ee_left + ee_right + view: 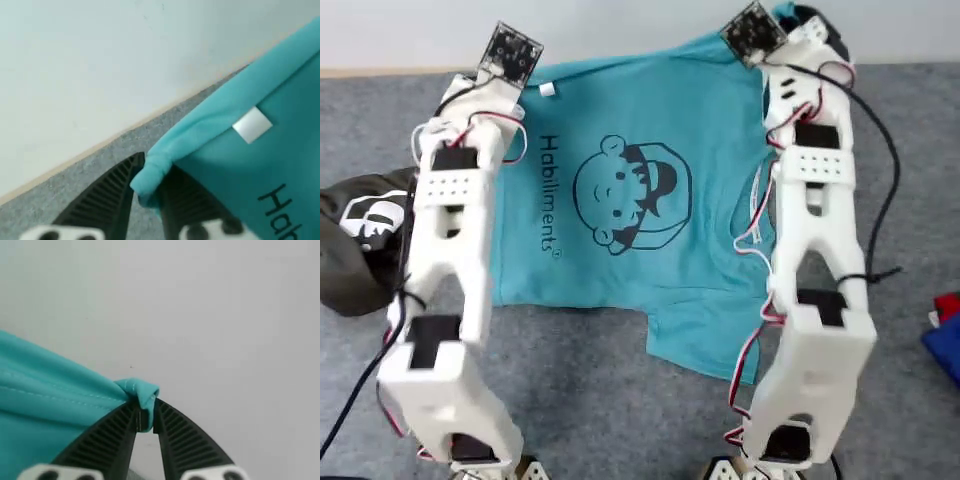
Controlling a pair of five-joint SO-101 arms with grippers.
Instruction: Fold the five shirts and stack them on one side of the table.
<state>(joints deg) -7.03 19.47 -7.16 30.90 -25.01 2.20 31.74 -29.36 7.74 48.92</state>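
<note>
High view: the teal short-sleeved T-shirt (620, 150) lies spread, printed side up, on the grey felt-like table cover (580, 400) between my two arms. It is turned sideways to me, so the line of dark lettering (550, 195) runs across its width just beside a round cartoon face (632, 195) drawn in dark outline. I leave the wording unread. A small white sewn-in label (548, 90) sits near the far edge, close to my left arm. In the left wrist view the same label (252, 125) is a plain white rectangle, and I can make out no writing on it. A few large dark letters show at that picture's corner.

The fabric is smooth and evenly coloured, with stitched hems. One sleeve (705, 335) lies flat towards the near side of the table.

My left gripper (150, 177) is closed on a bunched far corner of the shirt, its black ribbed fingers (107, 195) nipping the hem above the grey cover by the pale wall (100, 60). My right gripper (145, 415) is pinched narrow on the other far corner, a small knot of teal cloth clamped at its tips.

A crumpled black garment with white print (360, 250) lies beside my left arm, and a red and blue cloth (945, 330) sits at the table's right edge.
</note>
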